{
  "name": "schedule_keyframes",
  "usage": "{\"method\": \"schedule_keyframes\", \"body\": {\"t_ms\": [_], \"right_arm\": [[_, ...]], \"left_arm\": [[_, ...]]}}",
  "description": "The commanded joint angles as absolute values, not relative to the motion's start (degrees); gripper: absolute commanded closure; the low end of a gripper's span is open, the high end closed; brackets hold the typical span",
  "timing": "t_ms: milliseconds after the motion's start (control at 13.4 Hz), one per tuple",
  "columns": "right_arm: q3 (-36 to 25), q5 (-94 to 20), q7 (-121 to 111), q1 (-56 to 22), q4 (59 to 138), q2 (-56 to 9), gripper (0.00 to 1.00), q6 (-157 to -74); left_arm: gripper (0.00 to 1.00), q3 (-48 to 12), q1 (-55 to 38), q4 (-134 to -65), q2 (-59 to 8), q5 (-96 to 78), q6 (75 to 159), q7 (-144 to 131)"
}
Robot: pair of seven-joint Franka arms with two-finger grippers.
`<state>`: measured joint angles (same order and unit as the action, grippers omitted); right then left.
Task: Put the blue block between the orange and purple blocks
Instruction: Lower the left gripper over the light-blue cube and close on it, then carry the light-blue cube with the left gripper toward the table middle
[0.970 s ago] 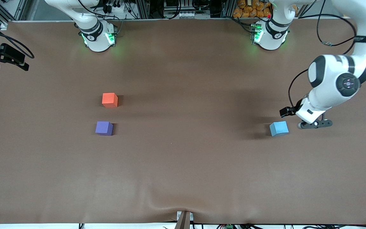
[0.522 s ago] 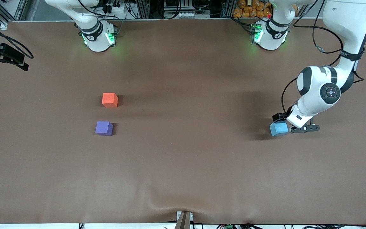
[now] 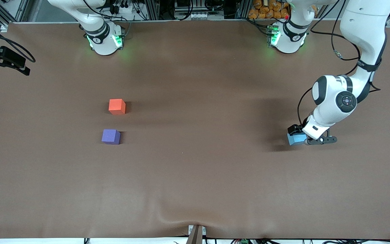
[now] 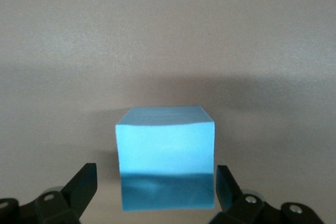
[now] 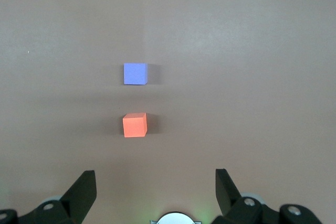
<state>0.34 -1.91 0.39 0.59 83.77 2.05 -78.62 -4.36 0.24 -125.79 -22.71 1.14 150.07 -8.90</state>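
1. Two fingers of the left gripper (image 4: 167, 192) are now straddling the blue block (image 3: 296, 139) — jaws apart, not yet clamping — after closing in from the left arm's table edge.
2. Grasping looks imminent; the block is sitting well in from that edge.
3. Open tabletop is lying between it and the orange block (image 3: 116, 106) and purple block (image 3: 110, 136); their gap is looking snug.
4. The right gripper (image 5: 156, 195) is waiting, jaws apart, high over the right arm's end.

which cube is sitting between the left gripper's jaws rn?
The blue block, toward the left arm's end of the table; the left gripper is open around it. The orange block and purple block sit untouched.
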Motion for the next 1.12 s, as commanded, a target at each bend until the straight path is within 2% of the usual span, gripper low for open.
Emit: {"method": "schedule_keyframes", "body": {"t_ms": [0,75,149,224,448,746,896,1045], "right_arm": [[0.7,-2.8,0.8,1.5,83.0,2.1,0.0,-78.0],[0.6,-2.8,0.8,1.0,83.0,2.1,0.0,-78.0],[0.6,-2.7,0.8,0.9,83.0,2.1,0.0,-78.0],[0.7,-2.8,0.7,1.7,83.0,2.1,0.0,-78.0],[0.7,-2.8,0.8,1.5,83.0,2.1,0.0,-77.9],[0.6,-2.8,0.8,1.5,83.1,2.1,0.0,-78.0],[0.6,-2.8,0.8,0.9,83.0,2.1,0.0,-77.9],[0.6,-2.8,0.8,1.0,83.0,2.0,0.0,-78.0]], "left_arm": [[0.29,-4.6,0.1,-124.5,-24.3,0.7,151.0,-9.0],[0.51,-4.6,-0.1,-124.4,-24.3,0.7,151.0,-8.7],[0.79,-4.7,-0.3,-124.4,-24.3,0.7,151.0,-7.9],[1.0,-4.7,-1.0,-124.4,-24.2,1.2,150.9,-7.7],[1.0,-4.7,-7.4,-123.8,-22.2,1.3,149.1,-7.8],[1.0,-6.3,-21.2,-114.9,-22.7,1.0,140.5,-10.4],[1.0,-6.3,-27.3,-109.5,-25.7,0.9,140.1,-12.0],[1.0,-6.3,-33.1,-102.1,-31.5,1.1,140.1,-12.2]]}}
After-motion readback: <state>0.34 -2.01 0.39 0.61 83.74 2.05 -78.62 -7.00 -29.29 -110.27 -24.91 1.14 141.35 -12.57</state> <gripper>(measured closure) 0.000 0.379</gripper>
